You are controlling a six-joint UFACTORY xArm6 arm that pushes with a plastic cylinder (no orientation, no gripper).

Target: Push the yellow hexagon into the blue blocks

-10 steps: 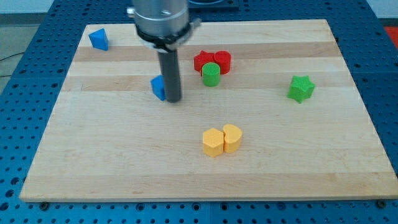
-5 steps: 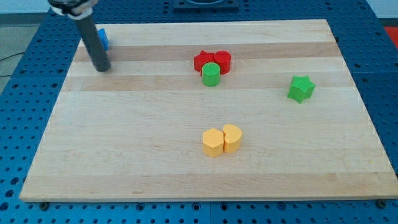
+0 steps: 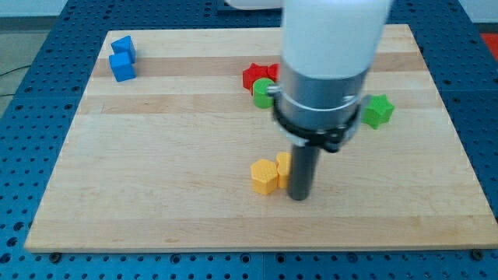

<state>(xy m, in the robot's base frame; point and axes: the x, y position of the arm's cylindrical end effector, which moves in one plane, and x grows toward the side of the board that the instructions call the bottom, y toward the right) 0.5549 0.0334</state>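
We have no fingers to open or close: our arm ends in a straight dark rod that grasps nothing, and my tip (image 3: 299,197) rests on the wooden board (image 3: 156,194) a little below the middle of the view. The tip stands at about four o'clock from the yellow hexagon (image 3: 264,176), just beside it, with a second yellow block (image 3: 283,163) wedged between the hexagon and the rod; the rod covers most of that second block, so we cannot make out its shape, nor whether the rod actually touches it. The two yellow pieces sit against each other. The blue blocks lie well apart from them, far off at about ten o'clock near the board's top-left corner: one blue cube (image 3: 122,68) with another blue block (image 3: 124,47) touching it just above, at twelve o'clock. Toward twelve o'clock from the hexagon, near the top middle of the board, a red block (image 3: 252,76) sits beside a green cylinder (image 3: 263,92), both partly hidden by our arm's wide grey body, which may hide more behind it. At about three o'clock from that pair, a green star-like block (image 3: 379,110) peeks out from behind the arm.
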